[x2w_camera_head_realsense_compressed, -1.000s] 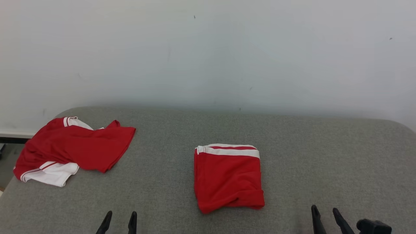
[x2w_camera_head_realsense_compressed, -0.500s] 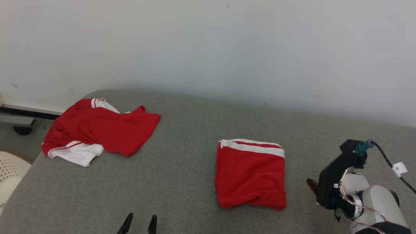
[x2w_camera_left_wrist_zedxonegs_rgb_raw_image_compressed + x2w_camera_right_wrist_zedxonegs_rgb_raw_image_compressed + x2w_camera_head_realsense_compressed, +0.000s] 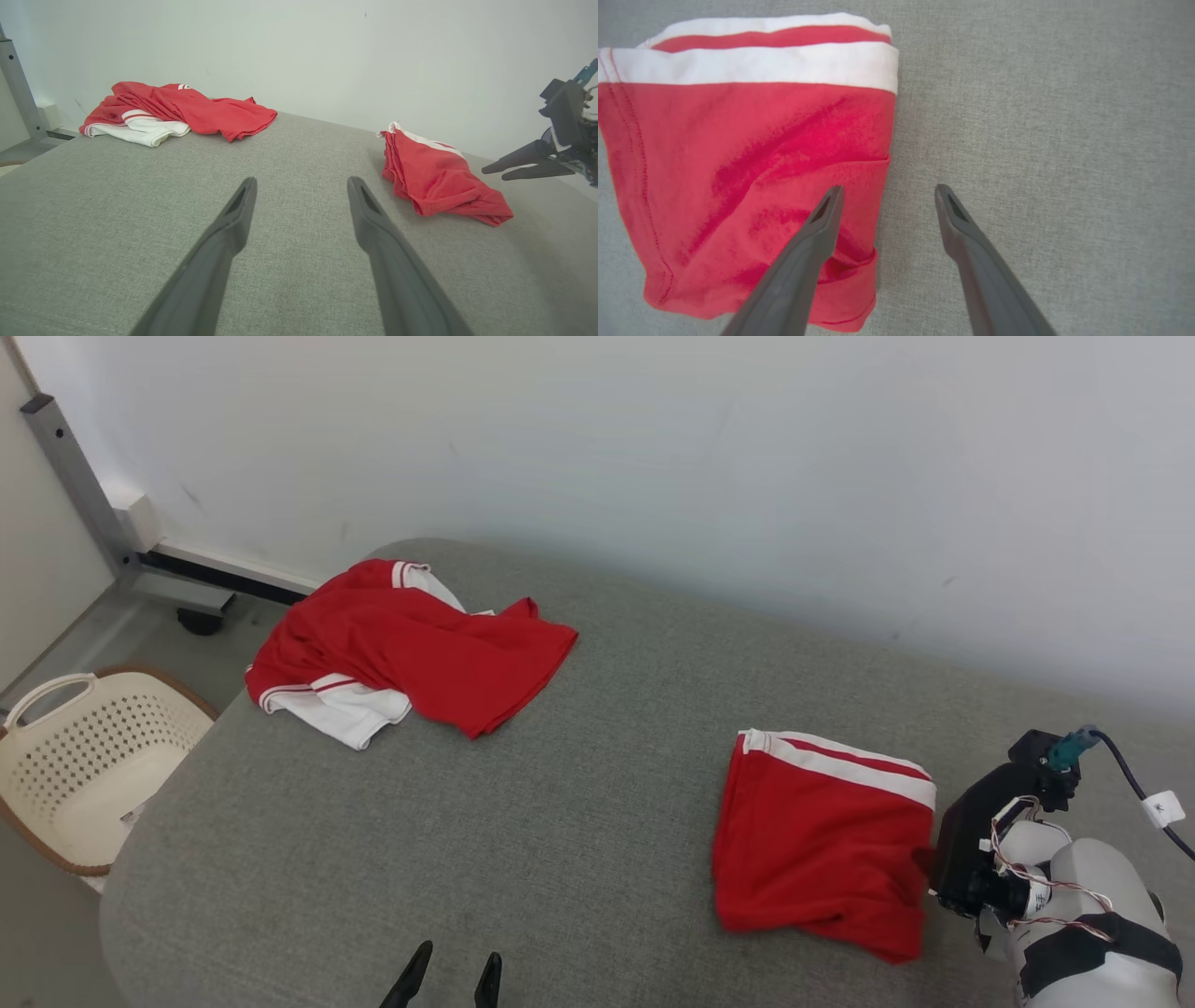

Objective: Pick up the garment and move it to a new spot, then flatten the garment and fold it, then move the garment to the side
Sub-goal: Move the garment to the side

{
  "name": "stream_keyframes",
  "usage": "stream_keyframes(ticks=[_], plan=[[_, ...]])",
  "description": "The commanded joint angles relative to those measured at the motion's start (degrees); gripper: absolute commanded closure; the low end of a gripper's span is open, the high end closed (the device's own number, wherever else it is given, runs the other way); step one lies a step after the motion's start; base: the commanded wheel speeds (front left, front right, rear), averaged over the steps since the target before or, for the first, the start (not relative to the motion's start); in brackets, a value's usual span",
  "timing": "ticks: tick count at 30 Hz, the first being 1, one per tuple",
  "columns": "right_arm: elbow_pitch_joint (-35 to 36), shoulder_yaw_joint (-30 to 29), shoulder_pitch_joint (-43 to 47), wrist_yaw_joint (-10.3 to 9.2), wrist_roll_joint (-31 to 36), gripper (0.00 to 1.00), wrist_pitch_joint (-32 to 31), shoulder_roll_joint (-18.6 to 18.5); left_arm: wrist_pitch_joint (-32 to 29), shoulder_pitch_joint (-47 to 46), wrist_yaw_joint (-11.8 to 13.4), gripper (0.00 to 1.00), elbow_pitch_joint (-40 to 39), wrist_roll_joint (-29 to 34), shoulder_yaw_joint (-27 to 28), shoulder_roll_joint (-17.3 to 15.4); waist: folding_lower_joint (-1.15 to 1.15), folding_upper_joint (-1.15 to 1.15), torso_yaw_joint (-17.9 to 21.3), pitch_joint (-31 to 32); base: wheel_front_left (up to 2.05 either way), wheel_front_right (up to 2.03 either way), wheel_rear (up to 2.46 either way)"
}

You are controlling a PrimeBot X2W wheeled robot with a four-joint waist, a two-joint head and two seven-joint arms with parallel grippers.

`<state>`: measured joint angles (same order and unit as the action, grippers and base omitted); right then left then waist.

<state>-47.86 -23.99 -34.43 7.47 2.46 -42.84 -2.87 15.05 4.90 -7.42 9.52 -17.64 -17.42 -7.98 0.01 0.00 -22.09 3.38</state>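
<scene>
A folded red garment (image 3: 822, 840) with a white band lies flat on the grey padded table (image 3: 560, 803), at the right. My right gripper (image 3: 888, 188) hovers open above its right edge: one finger is over the red cloth (image 3: 738, 163), the other over bare table. The left wrist view shows the same gripper (image 3: 495, 173) just right of the fold (image 3: 434, 182), apart from it. My left gripper (image 3: 457, 954) stands open and empty near the front edge, well left of the fold, as its own view shows (image 3: 302, 181).
A second red and white garment (image 3: 411, 649) lies crumpled at the table's far left corner. A cream perforated basket (image 3: 84, 756) stands on the floor off the left edge. A white wall runs behind, with a metal post (image 3: 75, 476) at the left.
The head camera has swung left, so the whole scene has slid right and the basket has come into view. My right arm has come down and reached over the folded garment's right edge, still open.
</scene>
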Motion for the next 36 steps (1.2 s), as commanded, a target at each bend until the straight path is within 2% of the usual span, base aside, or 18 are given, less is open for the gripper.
stream_keyframes(ticks=[1, 9, 19, 20, 21, 23, 24, 30, 36], plan=[[-1.15, -1.32, -0.65, 0.03, 1.74, 0.0, 1.0, -0.03, 0.23, 0.44, -0.06, 0.0, -0.29, 0.25, -0.14, 0.46, -0.01, 0.0, -2.32, -1.63, 0.0, 0.0, 0.0], [-6.54, -9.76, -3.58, 0.03, 11.42, 0.0, 6.72, -0.04, 0.23, 0.45, -0.06, 0.0, -1.0, 0.5, -0.91, 1.68, -0.01, 0.0, -5.32, -4.46, 0.0, 0.0, 0.0], [-11.98, -17.3, -5.56, 0.03, 18.65, 0.0, 8.26, 0.21, 0.23, -0.63, -0.06, 0.0, -1.41, 0.85, -1.19, 3.15, -0.01, 0.0, -7.43, -7.2, 0.0, 0.0, 0.0], [-13.55, -17.98, -6.29, 0.04, 19.66, 0.56, 8.75, 0.37, 0.23, -0.81, -0.06, 0.0, -1.28, 0.96, -0.91, 3.25, -0.01, 0.0, -7.28, -7.3, 0.0, 0.0, 0.0], [-13.55, -17.98, -6.29, 0.04, 19.66, 0.56, 8.75, 0.37, 0.23, -0.81, -0.06, 0.0, -1.28, 0.96, -0.91, 3.25, -0.01, 0.0, -7.28, -7.3, 0.0, 0.0, 0.0], [-14.87, -17.59, -7.24, 0.04, 20.57, 0.95, 10.81, 0.48, 0.23, -0.94, -0.06, 0.0, -1.19, 1.13, -0.58, 3.38, -0.01, 0.0, -6.67, -7.11, 0.0, 0.0, 0.0], [-14.95, -17.36, -7.48, 0.04, 21.45, 1.0, 11.86, 0.41, 0.23, -1.01, -0.06, 0.0, -1.17, 1.16, -0.44, 3.42, -0.01, 0.0, -6.27, -7.04, 0.0, 0.0, 0.0], [-16.25, -15.27, -9.06, -0.07, 24.43, 1.0, 15.86, -0.23, 0.23, -1.56, -0.06, 0.0, -1.7, 0.95, 0.41, 2.94, -0.01, 0.0, -0.65, -6.46, 0.0, 0.0, 0.0], [-17.68, -11.04, -11.06, -0.05, 23.73, 1.0, 19.73, -0.18, 0.24, -2.12, -0.06, 0.0, -3.4, 1.59, 1.96, 2.57, -0.01, 0.0, 6.86, -7.22, 0.0, 0.0, 0.0]])
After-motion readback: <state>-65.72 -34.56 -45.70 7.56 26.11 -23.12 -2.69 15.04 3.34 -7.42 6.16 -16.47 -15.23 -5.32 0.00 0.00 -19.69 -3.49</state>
